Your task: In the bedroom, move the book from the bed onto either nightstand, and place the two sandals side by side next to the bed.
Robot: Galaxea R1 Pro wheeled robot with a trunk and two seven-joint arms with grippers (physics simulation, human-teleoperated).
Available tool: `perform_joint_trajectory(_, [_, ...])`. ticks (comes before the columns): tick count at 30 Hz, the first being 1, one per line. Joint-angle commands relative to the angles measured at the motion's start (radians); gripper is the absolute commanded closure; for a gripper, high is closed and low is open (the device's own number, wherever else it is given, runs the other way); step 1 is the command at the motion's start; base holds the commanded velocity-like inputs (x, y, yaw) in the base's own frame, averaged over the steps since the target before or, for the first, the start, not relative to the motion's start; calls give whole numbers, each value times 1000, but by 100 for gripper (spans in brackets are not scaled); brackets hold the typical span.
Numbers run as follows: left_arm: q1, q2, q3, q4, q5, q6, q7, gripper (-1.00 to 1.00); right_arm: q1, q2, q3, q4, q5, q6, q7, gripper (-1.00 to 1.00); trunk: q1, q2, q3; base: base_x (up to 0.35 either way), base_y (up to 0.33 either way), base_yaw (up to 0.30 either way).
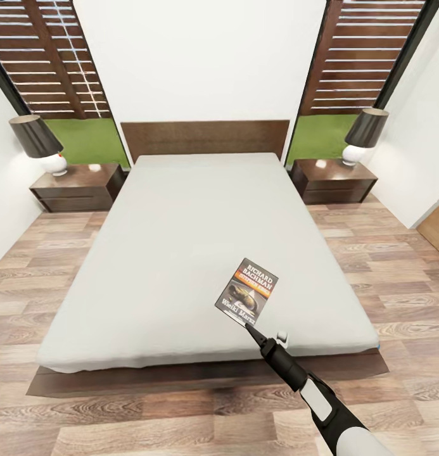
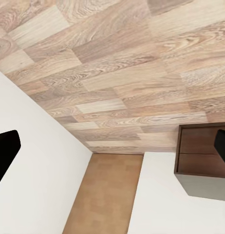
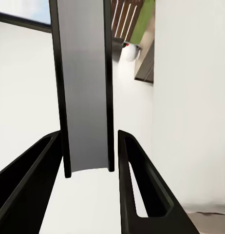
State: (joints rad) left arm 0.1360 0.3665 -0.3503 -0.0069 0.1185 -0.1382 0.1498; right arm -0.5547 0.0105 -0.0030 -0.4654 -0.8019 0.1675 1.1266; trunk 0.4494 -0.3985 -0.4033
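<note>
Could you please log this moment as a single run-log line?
right pincer: shut on book | book: lifted above bed | nightstands: lamps only | left pincer: open

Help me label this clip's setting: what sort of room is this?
A bedroom, most likely: a large bed against the wall, a nightstand on each side, and a lamp on each.

One bed (image 1: 200, 253), one book (image 1: 247, 290) — two nightstands (image 1: 76, 187), two lamps (image 1: 38, 144).
</note>
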Motion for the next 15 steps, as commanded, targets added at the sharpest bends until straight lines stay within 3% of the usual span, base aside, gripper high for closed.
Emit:
perform_joint_trajectory(1, [1,0,-9,-1,10,-3,2,-100,-1,0,0,1,-7,10,2,100,1,-1,0,0,0,-74])
perform_joint_trajectory(15, [0,0,-9,-1,10,-3,2,-100,-1,0,1,1,-5,9,2,100,1,-1,23,0,0,-72])
